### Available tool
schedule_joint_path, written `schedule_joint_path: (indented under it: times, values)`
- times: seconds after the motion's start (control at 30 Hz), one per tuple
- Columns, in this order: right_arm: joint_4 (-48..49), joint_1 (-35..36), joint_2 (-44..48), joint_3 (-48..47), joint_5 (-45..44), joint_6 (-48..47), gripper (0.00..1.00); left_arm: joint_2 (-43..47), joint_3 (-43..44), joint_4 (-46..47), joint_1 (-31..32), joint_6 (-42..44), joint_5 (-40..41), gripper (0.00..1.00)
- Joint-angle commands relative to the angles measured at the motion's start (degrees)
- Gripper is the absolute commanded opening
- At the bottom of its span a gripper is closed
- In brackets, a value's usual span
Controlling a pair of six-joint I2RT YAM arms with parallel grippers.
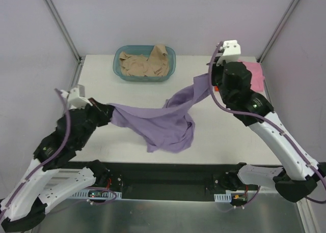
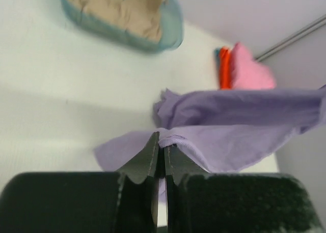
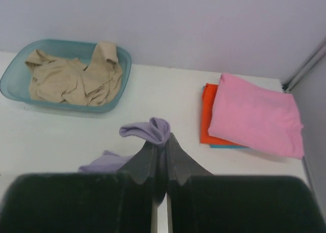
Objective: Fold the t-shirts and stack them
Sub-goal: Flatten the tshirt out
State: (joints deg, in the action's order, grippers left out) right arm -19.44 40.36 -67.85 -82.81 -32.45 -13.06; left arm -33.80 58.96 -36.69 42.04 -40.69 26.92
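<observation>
My left pincer [image 2: 162,147] and right pincer [image 3: 159,144] are both clenched on the purple shirt [image 1: 163,123], which hangs between them; the pinched cloth is in view. Ahead-right of my right pincer, the pink shirt [image 3: 252,113] covers most of the orange shirt [image 3: 206,116].

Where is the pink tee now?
In the right wrist view, the pink tee lies folded on the orange tee at the table's far right corner.
</observation>
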Motion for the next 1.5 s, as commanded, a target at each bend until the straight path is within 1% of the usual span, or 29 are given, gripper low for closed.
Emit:
schedule_joint_path:
  times: [0.0,0.13,0.2,0.27,0.37,0.4,0.47,0.57,0.7,0.8,0.83,0.87,0.9,0.93,0.97,1.0,1.07,1.1,1.13,1.17,1.2,1.23,1.27,1.3,1.33,1.37,1.4,1.43,1.47]
  values:
    - [-4.3,-0.2,7.5,-7.4,-5.8,-3.3,0.02,2.5,12.1,4.7,0.2,13.0,-0.8,0.0]
    - [-7.9,-0.2,12.9,-15.0,-1.8,-0.7,0.02,2.8,21.0,7.9,0.1,17.6,-10.2,0.0]
    - [-7.4,-0.2,15.7,-16.9,0.9,1.1,0.02,2.9,25.2,8.9,0.1,18.5,-12.3,0.0]
    - [-6.8,-0.1,19.6,-17.5,6.9,1.2,0.02,2.3,27.4,11.1,0.1,19.5,-18.5,0.0]
    - [-9.9,-0.2,21.4,-21.9,12.6,3.9,0.01,-0.1,32.5,11.9,0.1,19.9,-26.5,0.0]
    - [-11.3,-0.2,21.4,-24.6,13.7,4.4,0.01,-0.8,35.1,11.9,0.1,19.9,-26.9,0.0]
    - [-12.1,-0.2,21.4,-26.8,16.5,5.0,0.01,-3.2,37.4,12.0,0.0,20.5,-31.2,0.0]
    - [-13.8,-0.3,20.1,-31.9,19.1,4.6,0.01,-5.3,41.1,11.7,0.1,21.2,-33.5,0.0]
    - [-14.1,-0.2,17.4,-36.2,17.7,3.5,0.01,-7.0,43.8,11.8,0.0,22.4,-33.2,0.0]
    - [-12.1,-0.3,14.7,-36.6,11.6,0.4,0.01,-9.4,42.8,11.8,-0.1,24.7,-29.9,0.0]
    - [-10.9,-0.3,14.0,-35.9,8.7,-0.6,0.01,-10.3,42.4,11.6,0.0,25.6,-25.4,0.0]
    - [-9.9,-0.2,12.8,-34.5,1.8,-1.9,0.01,-12.8,42.0,11.1,0.0,27.3,-22.3,0.0]
    - [-8.0,-0.3,11.4,-34.0,-1.8,-6.5,0.01,-14.3,40.8,10.8,-0.1,28.5,-19.2,0.0]
    - [-7.0,-0.2,8.1,-33.6,-5.7,-8.9,0.03,-15.8,39.9,10.2,0.0,30.6,-10.9,0.0]
    - [-5.9,-0.3,6.3,-31.6,-13.4,-12.0,0.03,-18.8,37.7,9.9,0.0,31.2,-6.9,0.0]
    - [-2.6,-0.5,4.5,-29.9,-17.2,-16.8,0.05,-20.4,36.3,9.7,0.0,32.0,-3.0,0.0]
    - [-0.8,-3.7,-0.9,-26.1,-20.5,-17.4,0.06,-24.8,30.9,9.7,-0.8,32.5,3.8,0.0]
    - [-1.1,-5.3,-3.0,-22.3,-19.4,-16.6,0.06,-26.1,28.8,9.6,-5.0,32.1,2.3,0.0]
    - [-1.5,-8.9,-6.9,-20.3,-18.1,-13.0,0.06,-27.4,26.5,9.8,-8.3,29.3,-0.4,0.0]
    - [-2.0,-10.6,-9.6,-18.6,-15.4,-11.0,0.06,-30.1,21.5,10.1,-12.2,28.1,-12.1,0.0]
    - [-2.0,-12.0,-12.2,-15.1,-13.9,-9.5,0.06,-31.9,18.9,11.0,-19.8,27.9,-16.8,0.0]
    - [-2.4,-14.0,-14.8,-14.2,-13.1,-6.2,0.1,-34.2,17.3,11.3,-21.8,26.3,-18.8,0.0]
    - [-4.8,-14.6,-21.5,-14.0,-10.5,-4.4,0.13,-39.8,16.1,10.5,-23.3,26.2,-18.4,0.0]
    - [-5.9,-15.3,-24.6,-14.5,-7.6,-3.2,0.17,-42.6,16.1,10.1,-24.1,26.7,-18.5,0.09]
    - [-7.2,-16.5,-28.0,-15.4,-5.3,0.5,0.29,-47.5,16.3,9.8,-25.2,27.0,-18.5,0.53]
    - [-10.4,-17.1,-33.3,-16.6,-1.2,1.8,0.4,-49.7,17.6,8.6,-25.4,26.7,-18.5,0.72]
    - [-12.2,-17.4,-35.7,-18.0,0.5,2.9,0.5,-51.2,18.1,8.2,-25.5,26.6,-18.8,0.93]
    - [-14.1,-17.9,-37.2,-20.3,1.5,4.3,0.59,-52.8,18.5,8.0,-25.5,26.2,-18.7,0.99]
    - [-15.4,-17.9,-38.0,-20.4,1.3,5.8,0.64,-52.9,18.6,7.9,-25.5,25.7,-19.0,0.99]
